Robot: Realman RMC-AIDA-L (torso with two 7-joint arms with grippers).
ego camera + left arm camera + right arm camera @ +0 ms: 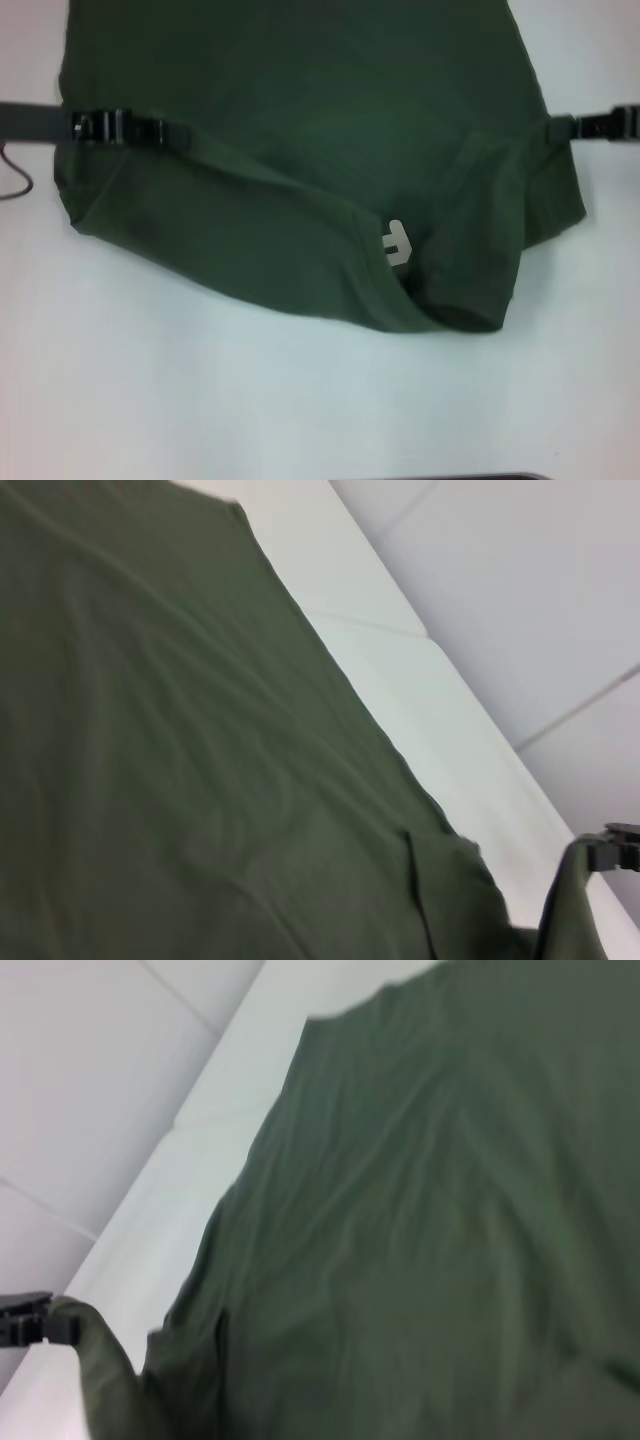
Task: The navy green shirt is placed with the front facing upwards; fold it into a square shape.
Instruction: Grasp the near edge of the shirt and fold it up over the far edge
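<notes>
Shirt [300, 130] pinched btwn L tool [150, 130], R tool [572, 124].

Head camera looks down on the shirt [300, 150]; both wrist cameras skim its cloth closely.

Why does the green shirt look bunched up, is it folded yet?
Partly folded, no square yet. The navy green shirt is doubled over, one pale letter peeking out. The left gripper and right gripper hold its sides.
</notes>
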